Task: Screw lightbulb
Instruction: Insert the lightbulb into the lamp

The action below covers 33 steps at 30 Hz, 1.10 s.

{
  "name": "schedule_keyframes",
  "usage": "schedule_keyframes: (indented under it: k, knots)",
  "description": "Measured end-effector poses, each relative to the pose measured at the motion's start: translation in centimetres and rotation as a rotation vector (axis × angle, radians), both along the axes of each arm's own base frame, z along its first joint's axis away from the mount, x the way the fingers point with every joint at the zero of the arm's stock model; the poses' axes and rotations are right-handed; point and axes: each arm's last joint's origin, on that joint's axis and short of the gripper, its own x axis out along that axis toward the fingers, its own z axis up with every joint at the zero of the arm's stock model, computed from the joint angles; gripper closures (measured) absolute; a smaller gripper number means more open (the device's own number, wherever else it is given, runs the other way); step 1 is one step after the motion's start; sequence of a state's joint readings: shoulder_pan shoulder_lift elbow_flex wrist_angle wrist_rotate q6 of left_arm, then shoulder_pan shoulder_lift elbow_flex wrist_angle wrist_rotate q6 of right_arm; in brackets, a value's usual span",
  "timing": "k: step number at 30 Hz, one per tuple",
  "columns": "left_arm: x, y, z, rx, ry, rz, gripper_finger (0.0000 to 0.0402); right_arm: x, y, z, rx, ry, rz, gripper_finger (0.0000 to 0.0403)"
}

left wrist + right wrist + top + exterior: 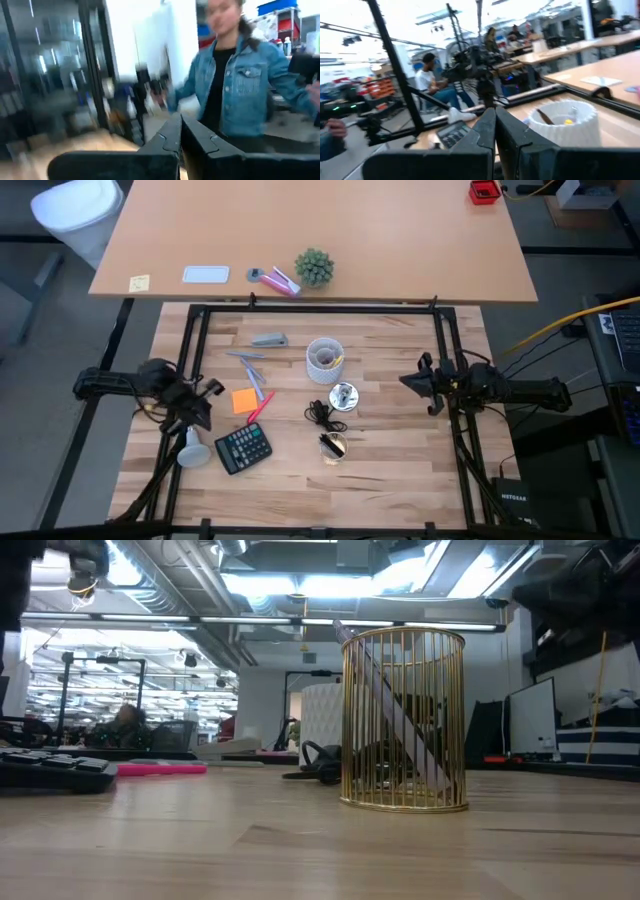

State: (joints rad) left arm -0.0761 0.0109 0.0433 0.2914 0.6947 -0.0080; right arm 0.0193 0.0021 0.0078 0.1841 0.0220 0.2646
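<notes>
The lightbulb [190,448] is lying on its side on the wooden table [400,470], near the left front corner, just beside the black calculator [243,448] and touching nothing that grips. It is also being glimpsed in the right wrist view as a small white shape [460,116] beyond the calculator [451,134]. The round silver socket [343,396] with its black cord [320,413] is sitting near the table's middle, well apart from the bulb, between the pale ribbed cup [325,360] and the gold wire basket [333,445].

The left gripper [203,406] is being held above the left edge of the table, near the bulb but apart from it; in its wrist view the fingers [167,140] are pressed together with nothing between them. The right gripper [412,379] is being held at the right side, well apart from the socket, its fingers [487,130] likewise closed on nothing.

No step of the screwing is judged to be under way yet: the bulb is ungrasped. The next move is judged to call for the left fingers being parted and lowered over the bulb's glass, so that the metal base is left free for the socket.
</notes>
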Motion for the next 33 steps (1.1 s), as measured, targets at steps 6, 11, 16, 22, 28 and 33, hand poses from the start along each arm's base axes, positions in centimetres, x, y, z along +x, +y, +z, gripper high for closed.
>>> schedule_keyframes:
  k: [6,11,16,22,28,33]
  knots:
    - [-0.9,0.1,1.9,0.083,-0.327,0.05,0.0402,0.0,0.2,0.0,-0.018,0.001,0.059,0.0391]
    - [-0.9,0.1,1.9,0.079,-0.329,0.048,0.0402,0.0,0.2,-0.1,-0.047,0.007,0.06,0.0391]
    - [-0.9,0.1,1.9,0.066,-0.31,0.042,0.0402,0.0,0.2,-0.1,-0.049,0.007,0.058,0.0391]
    - [-0.9,0.1,1.9,0.076,-0.324,0.049,0.0402,0.1,0.1,-0.3,-0.072,0.033,0.019,0.0391]
    - [-0.7,0.3,2.1,0.048,-0.331,0.143,0.0401,0.1,0.1,-0.7,-0.05,0.073,0.023,0.0391]
    - [-0.5,0.7,2.2,-0.093,-0.259,0.284,0.0402,0.2,-0.1,-0.7,0.077,0.08,-0.037,0.0391]
